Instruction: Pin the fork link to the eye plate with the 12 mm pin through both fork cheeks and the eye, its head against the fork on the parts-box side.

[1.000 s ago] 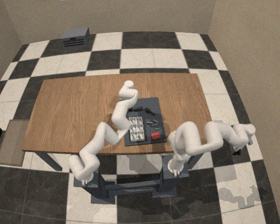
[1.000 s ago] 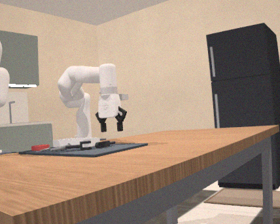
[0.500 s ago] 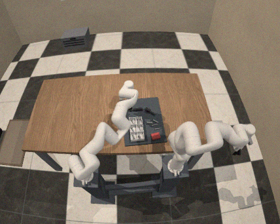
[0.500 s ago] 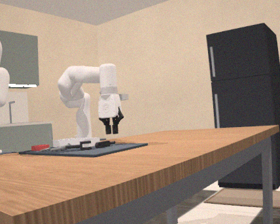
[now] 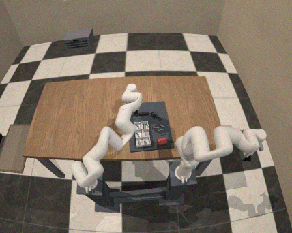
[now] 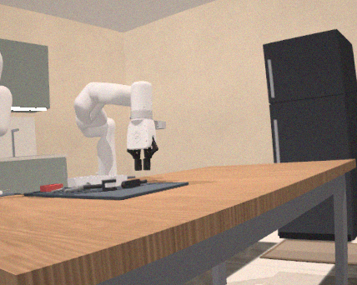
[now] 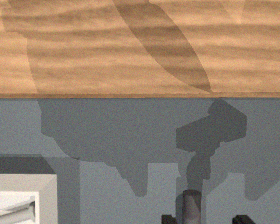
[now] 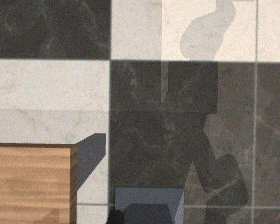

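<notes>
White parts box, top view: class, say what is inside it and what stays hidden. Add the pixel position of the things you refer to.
The white plastic parts box point(image 5: 149, 144) point(image 7: 48, 197) holds small grey metal pieces in several compartments. Their exact kinds are too small to tell, and the box floor beneath them is covered.
</notes>
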